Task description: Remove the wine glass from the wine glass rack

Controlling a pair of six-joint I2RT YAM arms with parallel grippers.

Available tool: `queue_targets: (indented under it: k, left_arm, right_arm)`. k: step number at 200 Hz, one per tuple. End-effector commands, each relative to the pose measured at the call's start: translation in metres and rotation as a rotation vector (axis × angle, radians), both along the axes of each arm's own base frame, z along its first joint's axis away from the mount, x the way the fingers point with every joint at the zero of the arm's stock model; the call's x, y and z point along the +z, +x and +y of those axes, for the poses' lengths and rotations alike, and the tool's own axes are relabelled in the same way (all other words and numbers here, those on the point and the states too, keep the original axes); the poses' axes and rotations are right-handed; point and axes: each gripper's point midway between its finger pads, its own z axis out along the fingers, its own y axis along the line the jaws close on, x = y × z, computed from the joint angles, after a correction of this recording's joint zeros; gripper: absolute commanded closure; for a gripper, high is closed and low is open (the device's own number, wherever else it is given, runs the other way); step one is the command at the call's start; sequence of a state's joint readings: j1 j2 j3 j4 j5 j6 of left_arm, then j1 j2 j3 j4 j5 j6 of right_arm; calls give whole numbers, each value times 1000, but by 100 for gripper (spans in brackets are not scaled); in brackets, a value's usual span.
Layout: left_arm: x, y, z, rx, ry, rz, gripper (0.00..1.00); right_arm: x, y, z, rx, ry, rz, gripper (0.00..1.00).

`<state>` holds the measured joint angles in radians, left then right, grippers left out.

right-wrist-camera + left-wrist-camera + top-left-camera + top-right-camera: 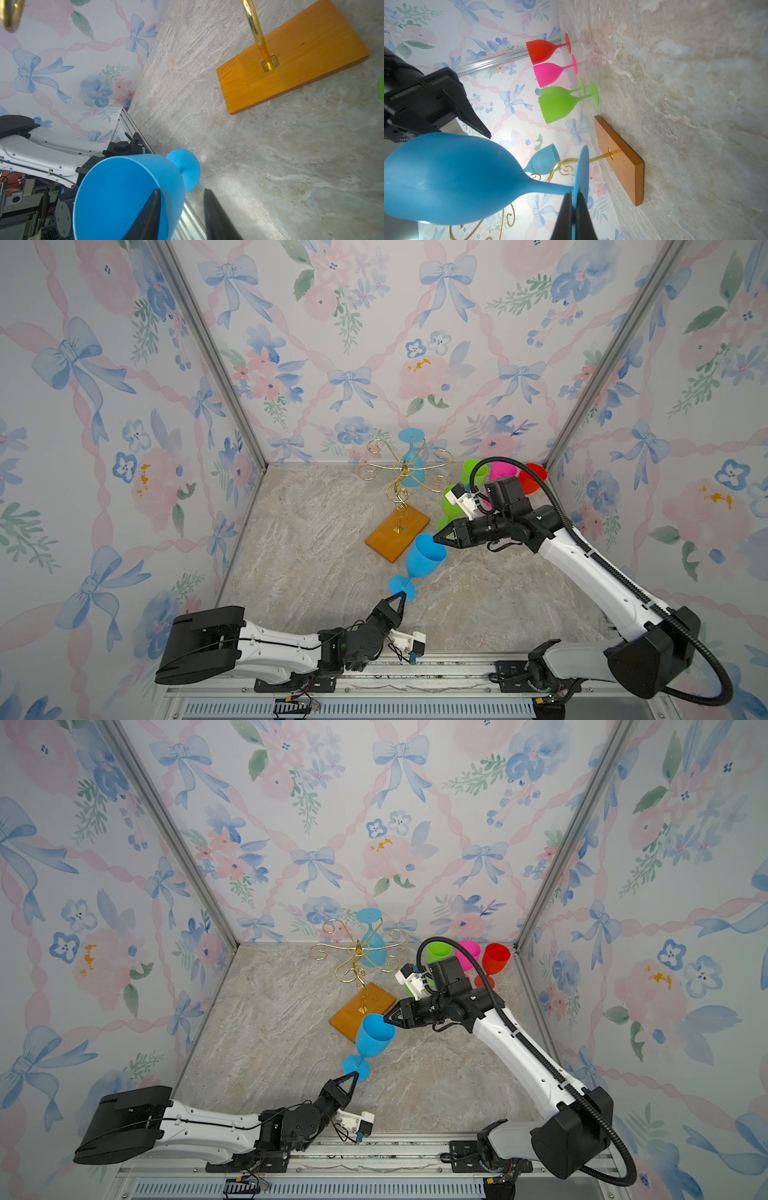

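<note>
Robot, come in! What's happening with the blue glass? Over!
Left gripper shut on foot of blue wine glass. Right gripper open astride its rim. Off the rack; its base nearby.

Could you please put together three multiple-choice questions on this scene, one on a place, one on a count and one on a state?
1. Where is the pale blue wine glass?
A. Hanging upside down on the wine glass rack.
B. Standing on the rack's wooden base.
C. Lying on its side.

2. How many green wine glasses stand on the table?
A. One.
B. Two.
C. Three.

3. What is the left claw doing?
A. Open, touching nothing.
B. Shut on the foot of the darker blue wine glass.
C. Shut on the rack's stem.

Answers:
1 A, its foot is up and its bowl hangs down among the gold arms.
2 B, the left wrist view shows two side by side.
3 B, the claw pinches the foot's edge in the left wrist view.
</note>
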<state>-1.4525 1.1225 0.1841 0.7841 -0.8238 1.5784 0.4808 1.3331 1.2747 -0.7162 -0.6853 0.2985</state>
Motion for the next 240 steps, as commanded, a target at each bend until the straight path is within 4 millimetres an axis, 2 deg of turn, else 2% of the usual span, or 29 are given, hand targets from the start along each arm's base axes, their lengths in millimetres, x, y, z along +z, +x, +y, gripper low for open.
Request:
queue_targets:
  k: [1,171,216,240]
  left_arm:
    - [9,4,0,24,-26,-16,100]
    - [12,9,3,46,-22,-26,98]
    - [11,9,4,47,-20,-26,93]
    - [11,9,5,47,-18,-26,81]
  right_arm:
    - [-1,-13,-3,22,-5,12,67]
    - [-3,-12,-6,12,-32,4,98]
    - [2,-10,-7,-3,-32,-12,100]
    - [4,-9,-7,-9,-32,-19,100]
